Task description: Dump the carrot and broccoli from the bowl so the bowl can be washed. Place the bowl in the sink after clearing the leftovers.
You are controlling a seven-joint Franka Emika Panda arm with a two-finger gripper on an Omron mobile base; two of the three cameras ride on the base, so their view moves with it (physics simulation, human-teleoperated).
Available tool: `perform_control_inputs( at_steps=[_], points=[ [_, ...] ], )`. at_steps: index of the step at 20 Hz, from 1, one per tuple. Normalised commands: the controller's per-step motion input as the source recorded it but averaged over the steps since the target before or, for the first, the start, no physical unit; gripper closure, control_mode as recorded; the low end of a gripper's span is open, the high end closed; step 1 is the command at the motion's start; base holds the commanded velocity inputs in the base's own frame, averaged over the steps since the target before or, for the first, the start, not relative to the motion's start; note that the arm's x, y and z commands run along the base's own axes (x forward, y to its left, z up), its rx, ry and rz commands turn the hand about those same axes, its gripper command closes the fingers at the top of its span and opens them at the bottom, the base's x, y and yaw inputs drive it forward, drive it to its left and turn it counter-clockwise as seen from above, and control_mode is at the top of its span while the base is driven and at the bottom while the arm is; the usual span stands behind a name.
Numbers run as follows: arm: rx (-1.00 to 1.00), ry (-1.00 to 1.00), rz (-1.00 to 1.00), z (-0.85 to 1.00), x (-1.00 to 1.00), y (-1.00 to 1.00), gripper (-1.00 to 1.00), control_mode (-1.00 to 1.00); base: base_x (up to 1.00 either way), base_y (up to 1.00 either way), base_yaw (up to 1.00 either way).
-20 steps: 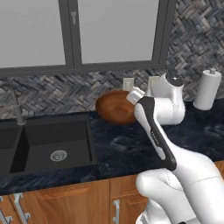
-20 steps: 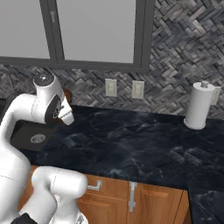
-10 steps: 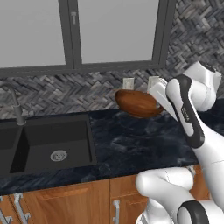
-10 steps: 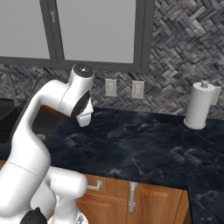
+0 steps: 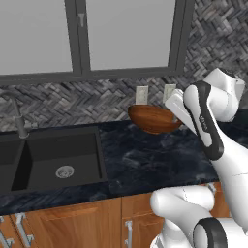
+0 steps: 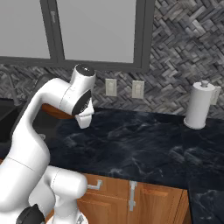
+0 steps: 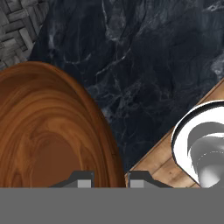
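Black marbled countertop point(image 5: 145, 164) runs beneath a herringbone backsplash, and every position is given relative to the sink point(image 5: 53, 160). From the left base camera, the bowl point(image 5: 154, 119) is seen held in the air to the right of the sink, above the counter and near the wall outlets point(image 5: 142, 94), roughly level. The faucet point(image 5: 17, 116) stands at the sink's back edge.

From the right base camera, the bowl point(image 6: 56, 112) is mostly hidden behind the arm, and a paper towel roll point(image 6: 199, 106) stands far from the sink at the counter's other end.

From the hand camera, the bowl's rim point(image 7: 114, 157) is seen pinched between the fingertips point(image 7: 84, 178) of the gripper point(image 7: 110, 180), one inside and one outside. The bowl's visible inside looks bare; no carrot or broccoli can be made out.

A thin rim pinch on glossy wood is judged precarious: a fast swing toward the sink could let the bowl pivot or slip, dropping it onto the counter.
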Motion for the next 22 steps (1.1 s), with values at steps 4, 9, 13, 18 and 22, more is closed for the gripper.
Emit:
perform_control_inputs(
  at_steps=[4,9,13,18,22],
  points=[
    [0.00,0.00,0.00,0.00,0.00,0.00,1.00,1.00,-0.66,0.33,0.00],
    [0.00,0.00,0.00,0.00,0.00,0.00,1.00,1.00,-0.54,0.97,0.00],
    [0.00,0.00,0.00,0.00,0.00,0.00,1.00,1.00,-0.04,1.00,0.00],
    [0.00,0.00,0.00,0.00,0.00,0.00,1.00,1.00,0.04,1.00,-0.01],
    [0.00,0.00,0.00,0.00,0.00,0.00,1.00,1.00,0.27,1.00,-0.01]
  ],
)
